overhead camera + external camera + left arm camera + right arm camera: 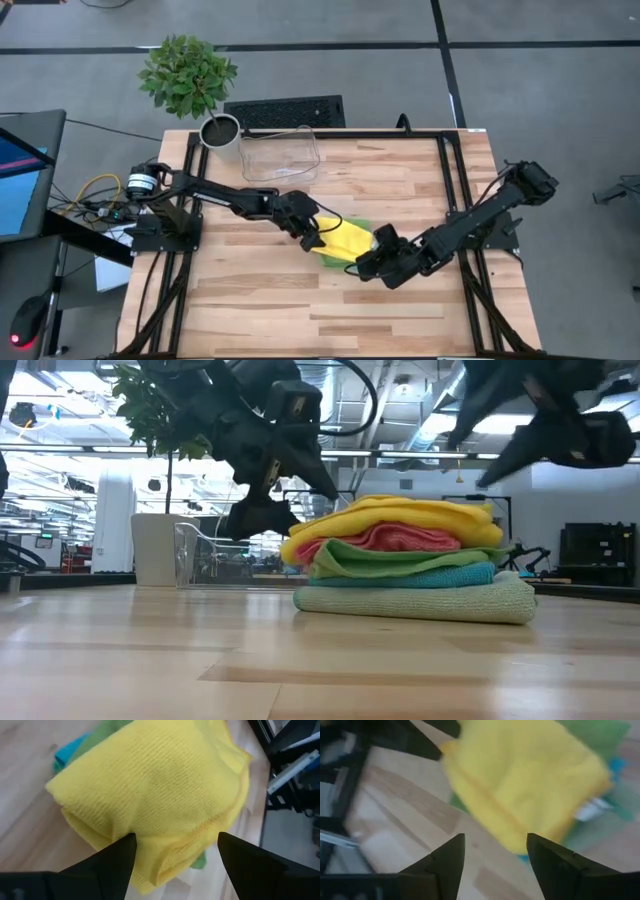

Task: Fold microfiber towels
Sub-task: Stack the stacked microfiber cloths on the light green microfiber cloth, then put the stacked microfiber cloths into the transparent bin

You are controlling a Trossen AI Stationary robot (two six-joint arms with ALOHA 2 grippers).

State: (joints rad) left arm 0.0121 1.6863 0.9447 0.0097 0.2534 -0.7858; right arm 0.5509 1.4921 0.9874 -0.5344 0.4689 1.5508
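Grippers, left (312, 238) and right (366, 264), open beside stacked towels (410, 565).

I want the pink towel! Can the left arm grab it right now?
Probably not directly. The pink towel lies under the yellow towel in the stack, only its edge showing. The left gripper is open just beside the yellow one, which it would likely have to lift off first.

Robotics lab, wooden table (400, 300), open industrial hall, exposed ceiling ducts (400, 400)
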